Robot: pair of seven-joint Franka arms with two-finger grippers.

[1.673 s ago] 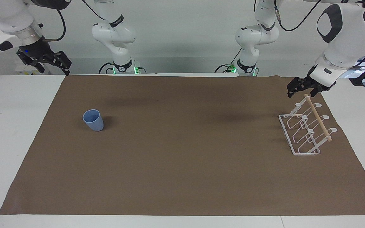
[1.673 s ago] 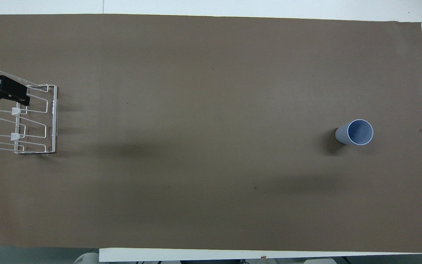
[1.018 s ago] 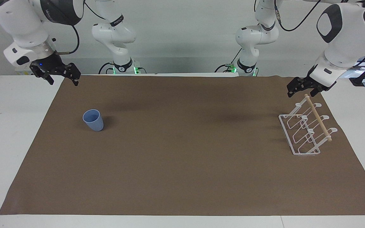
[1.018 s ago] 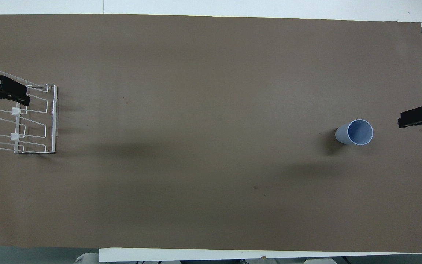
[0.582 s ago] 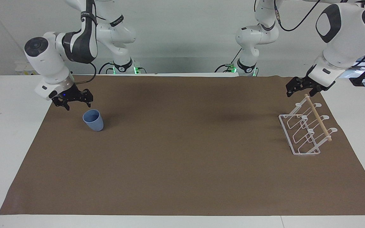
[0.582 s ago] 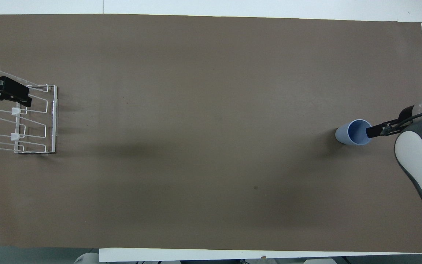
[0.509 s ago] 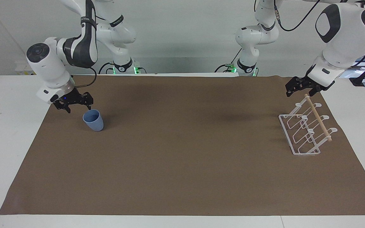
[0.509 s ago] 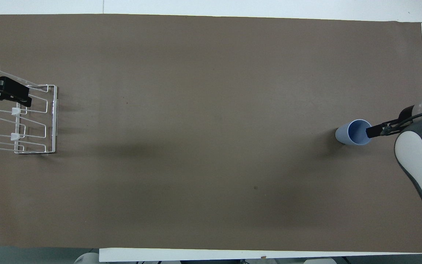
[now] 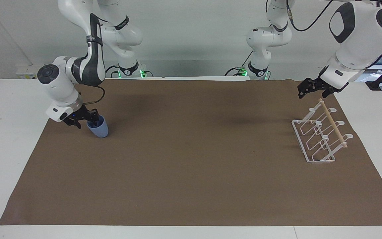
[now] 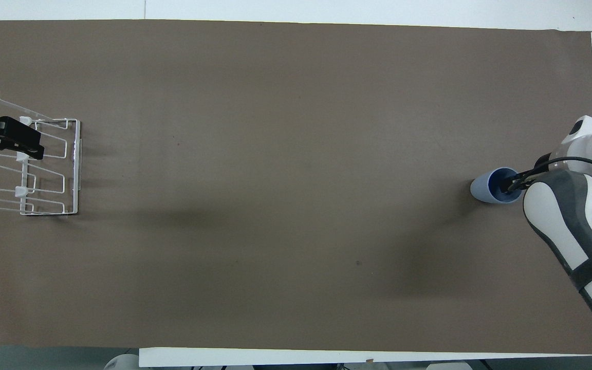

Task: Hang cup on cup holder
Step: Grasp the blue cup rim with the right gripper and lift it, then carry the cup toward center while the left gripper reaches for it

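Cup [image 9: 98, 129] stands upright on the bench [image 9: 191, 186] toward the right arm's end, well apart from the rack [image 9: 320, 136]. Right end effector [image 9: 84, 120] straddles its rim, fingers apart, gripping nothing; an off-centre close could tip it. Left end effector [image 9: 312, 89] waits over the rack, fully open

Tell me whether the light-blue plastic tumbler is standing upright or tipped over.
Upright. The light-blue plastic tumbler stands on its narrow base on the brown mat, open mouth up, with the right claw at its rim.
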